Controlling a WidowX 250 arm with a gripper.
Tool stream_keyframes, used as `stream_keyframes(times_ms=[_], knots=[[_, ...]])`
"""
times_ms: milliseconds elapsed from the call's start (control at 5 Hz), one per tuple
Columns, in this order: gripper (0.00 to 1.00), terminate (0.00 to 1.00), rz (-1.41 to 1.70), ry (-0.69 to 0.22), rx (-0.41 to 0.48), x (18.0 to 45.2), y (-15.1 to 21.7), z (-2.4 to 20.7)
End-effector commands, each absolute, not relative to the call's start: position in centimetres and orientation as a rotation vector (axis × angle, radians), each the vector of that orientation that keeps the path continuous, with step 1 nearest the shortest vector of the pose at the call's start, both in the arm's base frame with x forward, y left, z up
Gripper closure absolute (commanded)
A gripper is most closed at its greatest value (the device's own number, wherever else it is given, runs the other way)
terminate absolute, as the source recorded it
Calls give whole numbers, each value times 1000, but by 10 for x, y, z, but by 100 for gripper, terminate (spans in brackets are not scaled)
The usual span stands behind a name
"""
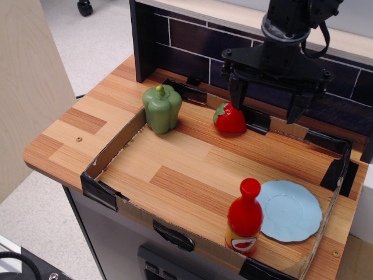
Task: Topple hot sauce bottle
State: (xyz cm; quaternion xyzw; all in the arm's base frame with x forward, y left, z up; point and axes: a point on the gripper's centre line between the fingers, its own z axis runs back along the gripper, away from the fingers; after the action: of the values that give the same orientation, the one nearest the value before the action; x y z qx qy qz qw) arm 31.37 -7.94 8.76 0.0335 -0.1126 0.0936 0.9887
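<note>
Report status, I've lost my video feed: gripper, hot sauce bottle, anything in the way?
Gripper open, empty, high at the back. Hot sauce bottle upright at front edge, beside blue plate. Strawberry just below gripper; path to bottle otherwise open.

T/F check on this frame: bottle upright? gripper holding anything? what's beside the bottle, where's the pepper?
1. The hot sauce bottle stands upright. True.
2. The gripper is shut on the strawberry. False: it is open, holding nothing, above the back of the counter.
3. The blue plate sits right beside the bottle. True.
4. The green pepper lies on the plate. False: it stands on the wood at the back left, far from the plate.
</note>
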Motion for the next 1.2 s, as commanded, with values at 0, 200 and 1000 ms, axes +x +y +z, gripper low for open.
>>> stream_keyframes(times_ms=[0, 200, 1000], knots=[[0, 0, 188, -226, 67, 314, -79, 88], [0, 0, 164, -240, 39, 297, -88, 87], [0, 0, 59, -258, 3, 216, -123, 114]])
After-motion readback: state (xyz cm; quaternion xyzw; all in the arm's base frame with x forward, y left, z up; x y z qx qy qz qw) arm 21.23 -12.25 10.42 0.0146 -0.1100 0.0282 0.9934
